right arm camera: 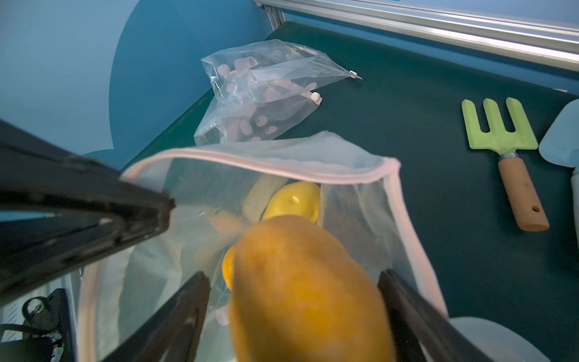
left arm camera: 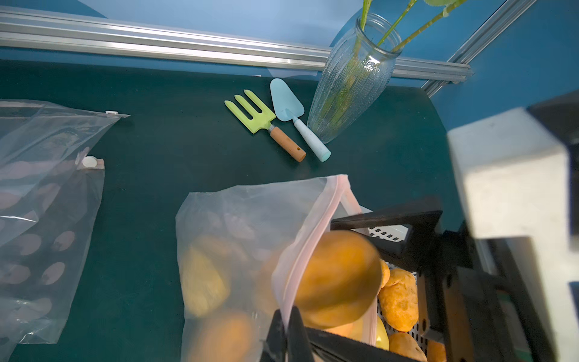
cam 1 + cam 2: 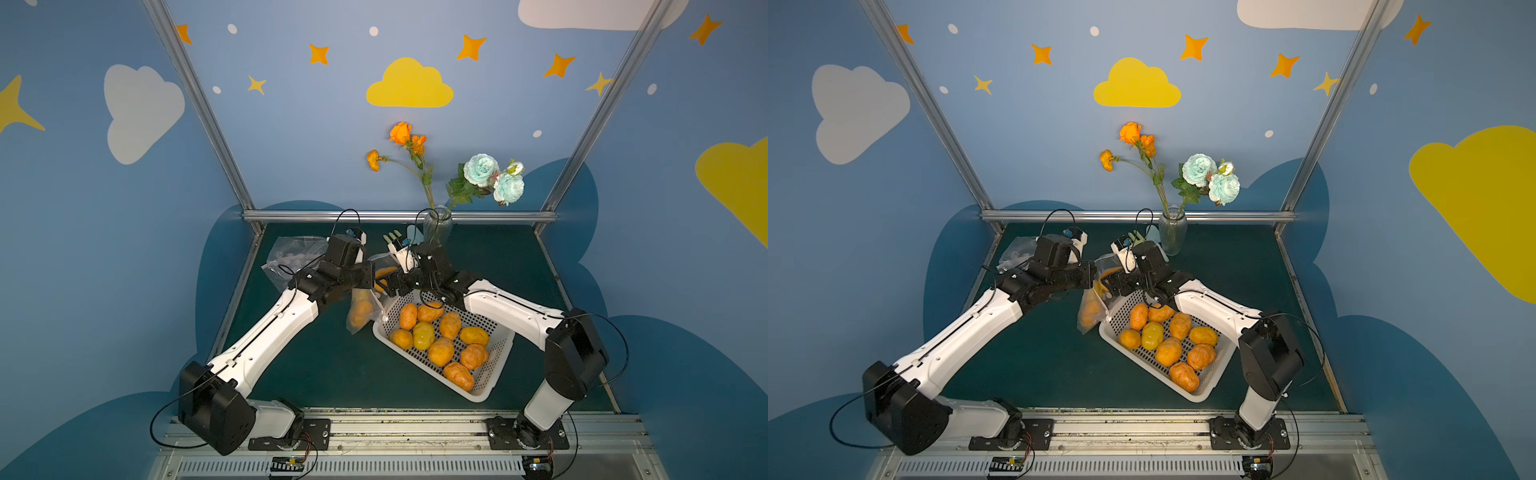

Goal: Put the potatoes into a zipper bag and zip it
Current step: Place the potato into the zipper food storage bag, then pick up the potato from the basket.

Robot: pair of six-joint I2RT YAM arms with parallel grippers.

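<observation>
The left tool [image 2: 286, 316] is clamped on the pink zip rim of the clear plastic zipper bag [image 2: 238, 219]. The right tool [image 1: 293, 279] stands with jaws apart around a blurred orange potato [image 2: 338, 275] at the bag's mouth. Nine potatoes [image 3: 441, 351] lie in the white perforated basket [image 3: 492, 368] beside it.

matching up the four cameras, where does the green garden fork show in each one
In a top view: green fork, tines only, at the table's back, left of the glass vase, mostly hidden by the right arm.
In a top view: green fork, same spot, same cover.
Left wrist: whole green fork, near the vase's foot.
Right wrist: green fork, beyond the zipper bag.
Shared landmark: the blue trowel right beside it.
</observation>
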